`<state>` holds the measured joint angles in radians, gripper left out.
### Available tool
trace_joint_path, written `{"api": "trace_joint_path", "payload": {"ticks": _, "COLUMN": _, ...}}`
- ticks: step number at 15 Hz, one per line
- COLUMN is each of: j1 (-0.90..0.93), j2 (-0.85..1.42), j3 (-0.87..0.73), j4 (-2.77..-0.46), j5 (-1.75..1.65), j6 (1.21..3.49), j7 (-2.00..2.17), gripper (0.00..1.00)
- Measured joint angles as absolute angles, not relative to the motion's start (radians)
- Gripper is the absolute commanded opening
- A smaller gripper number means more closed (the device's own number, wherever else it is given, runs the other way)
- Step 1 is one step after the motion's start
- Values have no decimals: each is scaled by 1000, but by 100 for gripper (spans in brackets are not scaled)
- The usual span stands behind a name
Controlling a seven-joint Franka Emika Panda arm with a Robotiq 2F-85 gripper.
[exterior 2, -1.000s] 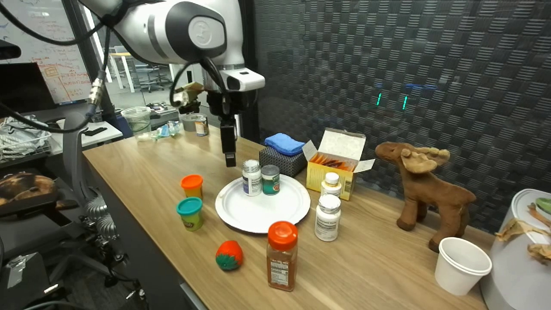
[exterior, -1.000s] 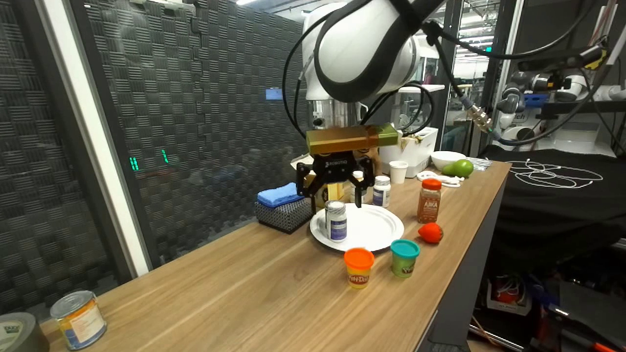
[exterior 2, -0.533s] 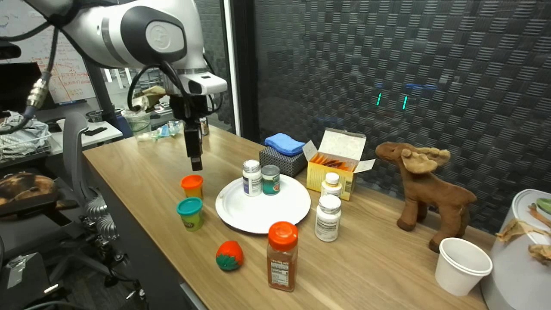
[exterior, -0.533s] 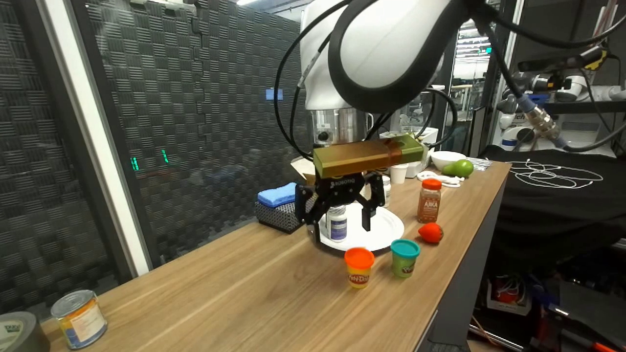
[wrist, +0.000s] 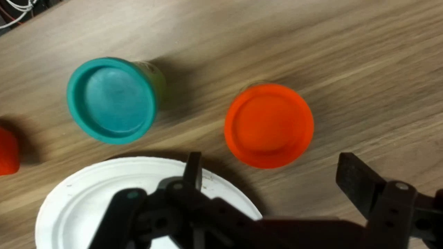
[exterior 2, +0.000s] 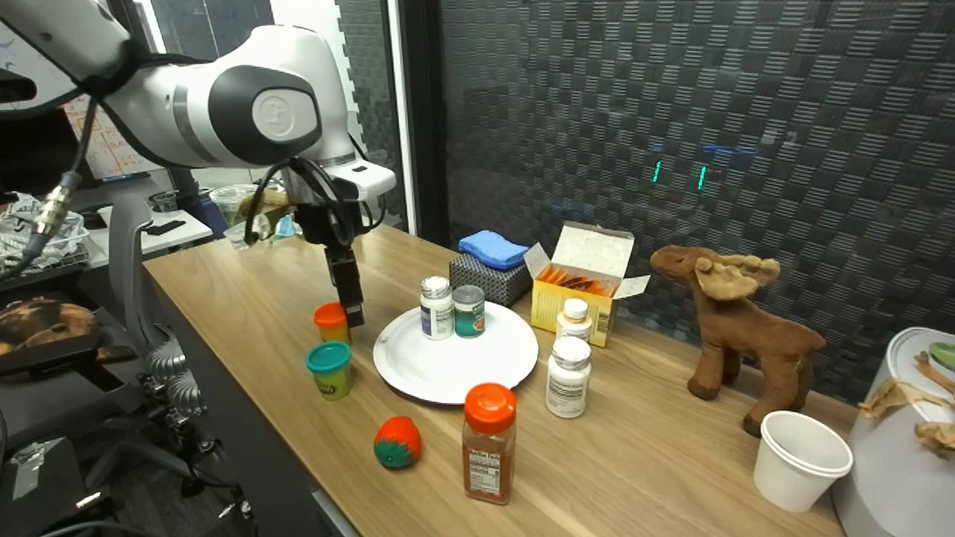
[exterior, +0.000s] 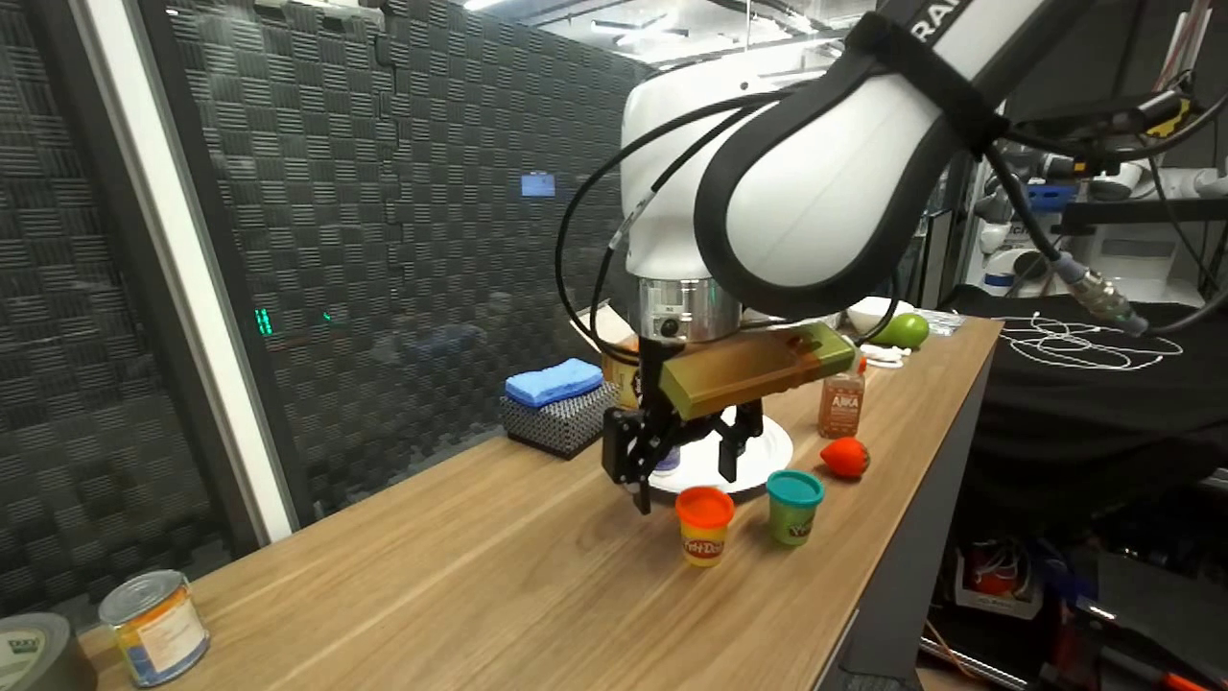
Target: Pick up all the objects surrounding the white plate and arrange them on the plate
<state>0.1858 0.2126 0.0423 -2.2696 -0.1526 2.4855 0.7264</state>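
Note:
My gripper is open and empty, low beside the orange-lidded Play-Doh tub, its fingers apart on either side just short of the tub in the wrist view. The white plate holds a white bottle with a purple label and a green can, both upright. Around the plate stand the teal-lidded tub, a red strawberry, a red-capped spice jar and two white bottles. In an exterior view, my gripper hides part of the plate and the purple-label bottle.
A yellow open box and a dark box with a blue cloth stand behind the plate. A toy moose and paper cups stand farther along. A can and tape roll lie at the table's other end.
My open gripper has moved away from above the plate toward the orange-lidded tub, turned a little, and come down close to it. The objects have not moved.

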Motion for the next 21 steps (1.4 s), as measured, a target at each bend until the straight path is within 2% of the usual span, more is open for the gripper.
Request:
{"api": "trace_joint_path", "payload": {"ticks": 1, "j1": 186, "j2": 213, "j3": 42, "j4": -2274, "j5": -153, "j6": 2499, "j7": 709, "gripper": 100}}
{"api": "trace_joint_path", "payload": {"ticks": 3, "j1": 186, "j2": 213, "j3": 43, "j4": -2279, "j5": -150, "j6": 2514, "j7": 674, "gripper": 75}}
{"api": "trace_joint_path", "payload": {"ticks": 9, "j1": 186, "j2": 206, "j3": 46, "j4": -2295, "j5": -140, "j6": 2508, "j7": 610, "gripper": 27}}
{"api": "trace_joint_path", "payload": {"ticks": 11, "j1": 186, "j2": 193, "j3": 46, "j4": -2302, "j5": -140, "j6": 2496, "j7": 607, "gripper": 15}}
{"api": "trace_joint_path", "payload": {"ticks": 12, "j1": 186, "j2": 184, "j3": 47, "j4": -2306, "j5": -140, "j6": 2488, "j7": 607, "gripper": 5}}
{"api": "trace_joint_path", "payload": {"ticks": 14, "j1": 186, "j2": 163, "j3": 49, "j4": -2312, "j5": -140, "j6": 2463, "j7": 607, "gripper": 0}}
{"api": "trace_joint_path", "payload": {"ticks": 20, "j1": 167, "j2": 104, "j3": 39, "j4": -2299, "j5": -147, "j6": 2414, "j7": 607, "gripper": 4}}
{"api": "trace_joint_path", "payload": {"ticks": 21, "j1": 159, "j2": 103, "j3": 38, "j4": -2290, "j5": -147, "j6": 2414, "j7": 606, "gripper": 29}}
